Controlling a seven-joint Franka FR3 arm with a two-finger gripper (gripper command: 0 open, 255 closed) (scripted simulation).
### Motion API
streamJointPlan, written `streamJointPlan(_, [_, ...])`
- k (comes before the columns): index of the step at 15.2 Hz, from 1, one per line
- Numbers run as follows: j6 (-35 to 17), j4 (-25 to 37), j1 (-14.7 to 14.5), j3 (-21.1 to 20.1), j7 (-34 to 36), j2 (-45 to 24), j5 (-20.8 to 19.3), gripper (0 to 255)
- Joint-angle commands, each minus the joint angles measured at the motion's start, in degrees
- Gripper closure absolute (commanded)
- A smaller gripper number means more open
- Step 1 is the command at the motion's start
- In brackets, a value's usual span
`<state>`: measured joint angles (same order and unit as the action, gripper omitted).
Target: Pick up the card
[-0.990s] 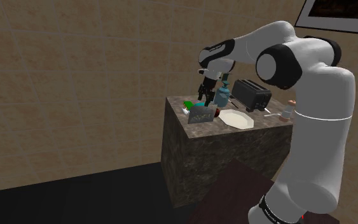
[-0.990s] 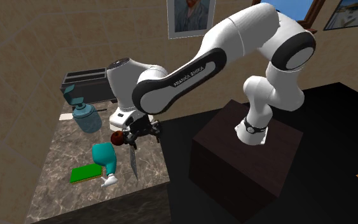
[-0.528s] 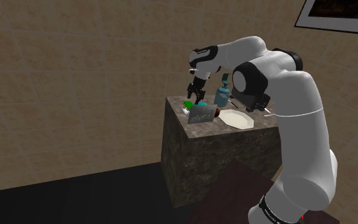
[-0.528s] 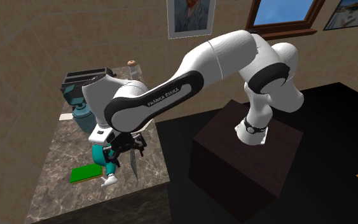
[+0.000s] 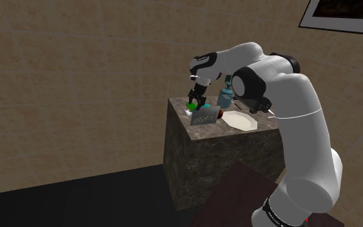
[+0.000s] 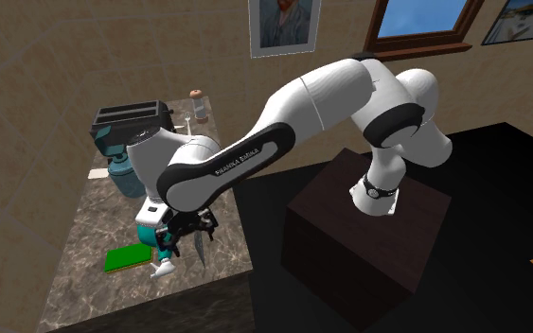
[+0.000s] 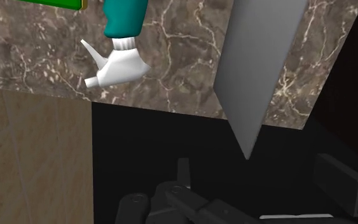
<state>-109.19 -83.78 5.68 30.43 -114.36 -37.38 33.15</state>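
Observation:
The card (image 5: 204, 117) is a thin grey sheet standing on edge at the marble counter's (image 6: 84, 289) front rim. In the second exterior view the card (image 6: 201, 245) shows edge-on, and in the wrist view the card (image 7: 260, 63) is a broad grey face with one corner pointing past the counter's edge. My black gripper (image 6: 180, 230) hangs low just beside it, over a teal spray bottle (image 6: 153, 235) that lies flat. The fingers stand apart and hold nothing. In the shoulder view the gripper (image 5: 195, 106) is just behind the card.
The spray bottle's white trigger head (image 7: 117, 67) lies near the counter's rim, and a green flat thing (image 6: 127, 257) rests next to the bottle. Farther back stand a teal jug (image 6: 122, 172), a dark toaster (image 6: 130, 118) and a white plate (image 5: 239, 120).
The arm has swung toward the shoulder view's left and dipped, carrying the gripper from near the jug to the spray bottle and card. The fingers stayed apart.

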Motion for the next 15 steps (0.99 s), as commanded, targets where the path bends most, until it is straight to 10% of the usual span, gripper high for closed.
streamJointPlan(1, [-0.19, -0.03, 0.05, -0.05, -0.1, -0.16, 0.09, 255])
streamJointPlan(15, [2.44, 1.35, -0.08, 0.54, 0.96, 1.4, -0.9, 255])
